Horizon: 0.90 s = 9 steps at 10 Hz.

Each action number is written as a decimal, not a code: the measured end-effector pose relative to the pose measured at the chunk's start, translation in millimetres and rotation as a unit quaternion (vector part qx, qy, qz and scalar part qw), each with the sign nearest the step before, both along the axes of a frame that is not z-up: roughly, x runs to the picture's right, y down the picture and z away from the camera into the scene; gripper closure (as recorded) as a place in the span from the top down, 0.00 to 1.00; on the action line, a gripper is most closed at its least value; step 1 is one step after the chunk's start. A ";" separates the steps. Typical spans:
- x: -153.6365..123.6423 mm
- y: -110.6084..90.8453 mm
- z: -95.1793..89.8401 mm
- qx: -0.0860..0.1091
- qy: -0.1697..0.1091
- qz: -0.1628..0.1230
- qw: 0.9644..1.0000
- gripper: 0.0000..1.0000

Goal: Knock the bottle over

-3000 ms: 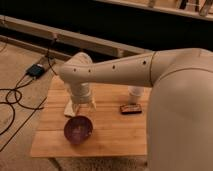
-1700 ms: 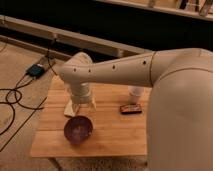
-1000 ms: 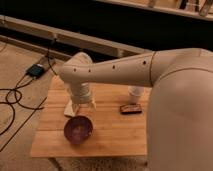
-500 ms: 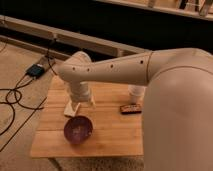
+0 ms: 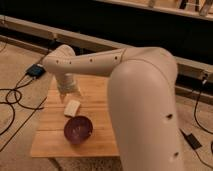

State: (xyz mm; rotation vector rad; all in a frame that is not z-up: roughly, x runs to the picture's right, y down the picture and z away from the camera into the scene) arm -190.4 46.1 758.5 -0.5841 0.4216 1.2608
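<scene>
The bottle cannot be picked out for sure. The thick white arm (image 5: 142, 105), smooth and rounded, covers the right half of the wooden table (image 5: 50, 136), and the small white upright thing that stood there half a second ago, possibly the bottle, is now behind it. Which way the bottle points, or where its long axis runs, cannot be told.

The gripper (image 5: 69, 94) hangs at the end of the bent wrist over the table's far left part, just above a pale, flat, blocky piece (image 5: 72, 107) that lies with its long side running from near left to far right. The jaws stand part open and hold nothing. Near that piece, towards the front edge, sits a round, glossy, dark purple bowl (image 5: 78, 129).

Compared with earlier, the gripper has shifted a little to the left and the arm has swung across. The bowl and the pale piece have not moved.

On the floor to the left lie black cables (image 5: 15, 95) and a small dark box (image 5: 35, 71).
</scene>
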 end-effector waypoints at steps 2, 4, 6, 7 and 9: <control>-39.3 -20.5 20.7 0.005 -0.019 -0.014 1.000 0.65; -77.9 -34.3 40.0 0.005 -0.039 -0.028 0.999 0.65; -116.9 -47.4 59.5 0.003 -0.063 -0.044 0.997 0.65; -133.3 -53.9 69.7 0.003 -0.074 -0.055 0.996 0.65; -158.7 -69.3 90.9 0.010 -0.094 -0.080 0.992 0.65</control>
